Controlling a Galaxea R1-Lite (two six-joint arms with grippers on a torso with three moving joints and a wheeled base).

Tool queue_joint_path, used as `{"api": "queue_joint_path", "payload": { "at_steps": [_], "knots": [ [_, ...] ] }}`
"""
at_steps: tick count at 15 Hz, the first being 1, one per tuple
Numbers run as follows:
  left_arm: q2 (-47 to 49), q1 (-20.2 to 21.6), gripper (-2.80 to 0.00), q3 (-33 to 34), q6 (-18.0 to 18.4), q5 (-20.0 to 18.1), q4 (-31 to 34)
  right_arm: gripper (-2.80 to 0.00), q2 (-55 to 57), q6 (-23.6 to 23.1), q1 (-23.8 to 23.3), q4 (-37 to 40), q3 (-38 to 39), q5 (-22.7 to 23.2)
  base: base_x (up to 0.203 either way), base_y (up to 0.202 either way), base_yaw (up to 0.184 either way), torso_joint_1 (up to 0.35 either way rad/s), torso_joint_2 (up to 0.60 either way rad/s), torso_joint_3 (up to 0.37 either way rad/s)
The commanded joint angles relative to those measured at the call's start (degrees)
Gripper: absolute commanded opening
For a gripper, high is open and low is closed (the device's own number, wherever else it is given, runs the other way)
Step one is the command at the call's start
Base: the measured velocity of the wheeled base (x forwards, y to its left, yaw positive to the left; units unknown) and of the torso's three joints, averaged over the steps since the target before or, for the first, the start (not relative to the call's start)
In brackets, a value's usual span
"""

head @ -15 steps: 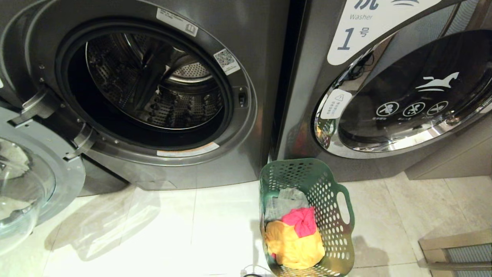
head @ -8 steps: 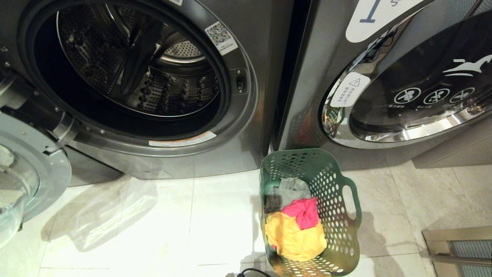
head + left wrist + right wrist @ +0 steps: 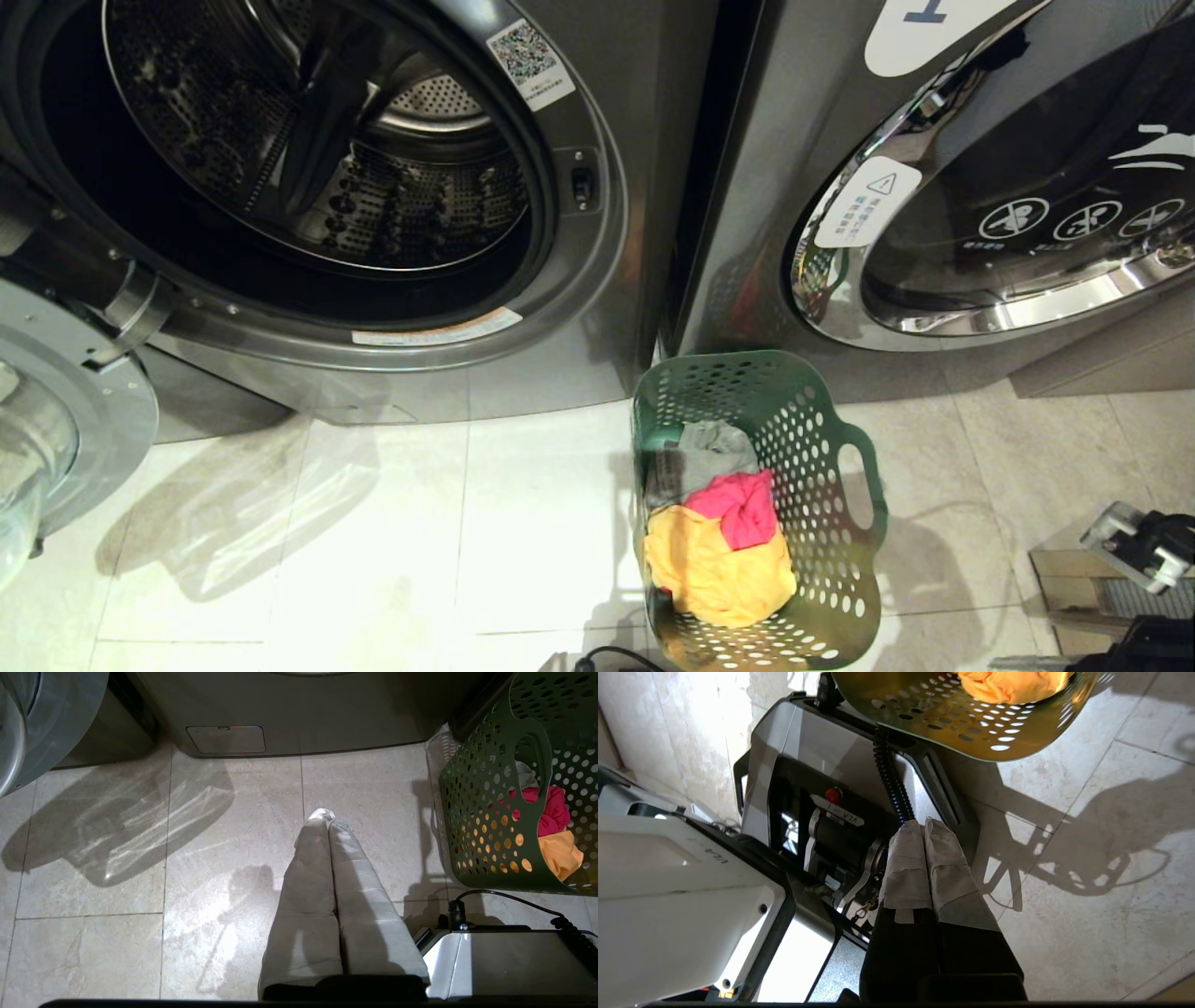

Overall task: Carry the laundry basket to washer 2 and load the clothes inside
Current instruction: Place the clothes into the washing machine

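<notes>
The dark green laundry basket (image 3: 822,448) stands on the floor tiles in front of the gap between two washers. In it lie the clothes: yellow (image 3: 714,569), pink-red (image 3: 738,504) and grey (image 3: 709,443). The washer on the left has its drum (image 3: 317,140) open and its glass door (image 3: 56,439) swung out; its number label is out of view. My left gripper (image 3: 324,814) is shut and empty above bare tile, with the basket (image 3: 481,826) off to its side. My right gripper (image 3: 920,823) is shut and empty over my own base, near the basket (image 3: 962,723). The right arm's end (image 3: 1139,546) shows at the head view's lower right.
The washer on the right, labelled 1 (image 3: 924,14), has its chrome-rimmed door (image 3: 1027,215) closed. My base (image 3: 822,765) with a coiled black cable (image 3: 892,779) sits just before the basket. A low metal step (image 3: 1074,579) lies at the right.
The head view has tipped downward, so washers and basket slid up the picture. The right arm's end has come into view at the lower right. The basket has not moved on the floor.
</notes>
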Motion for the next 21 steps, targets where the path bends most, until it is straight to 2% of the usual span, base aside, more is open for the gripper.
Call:
{"api": "queue_joint_path", "payload": {
  "at_steps": [1,5,7,12,16,18,21],
  "knots": [
    [0.1,0.0,-2.80,0.0,0.4,0.0,0.2,-2.80,1.6,-0.3,2.6,-0.2,1.3,0.3,0.000,0.000,0.000,0.000,0.00,0.000],
    [0.1,0.1,-2.80,0.0,1.8,-0.4,0.3,-2.80,8.2,0.1,10.9,-0.7,3.4,0.1,0.000,0.000,0.000,0.000,0.00,0.000],
    [0.1,0.0,-2.80,0.0,1.6,-0.1,0.3,-2.80,14.1,0.2,13.1,-3.4,3.2,-1.4,0.000,0.000,0.000,0.000,0.00,0.000],
    [0.1,0.0,-2.80,0.0,2.4,-0.2,0.1,-2.80,28.2,2.2,14.0,-16.0,1.4,-5.7,0.000,0.000,0.000,0.001,0.00,-0.040],
    [0.1,0.0,-2.80,0.0,2.5,-0.1,0.1,-2.80,35.9,6.4,14.0,-20.4,-4.1,-9.5,0.000,0.000,0.000,0.000,0.00,-0.180],
    [0.1,0.1,-2.80,0.0,2.6,-0.2,0.1,-2.80,38.5,7.0,14.1,-23.1,-5.8,-11.2,0.000,0.000,0.000,-0.002,0.00,-0.193],
    [0.1,0.0,-2.80,0.0,2.4,-0.1,0.2,-2.80,40.8,7.3,15.6,-24.2,-6.5,-11.1,0.000,0.000,0.000,0.005,0.00,-0.124]
  ]
}}
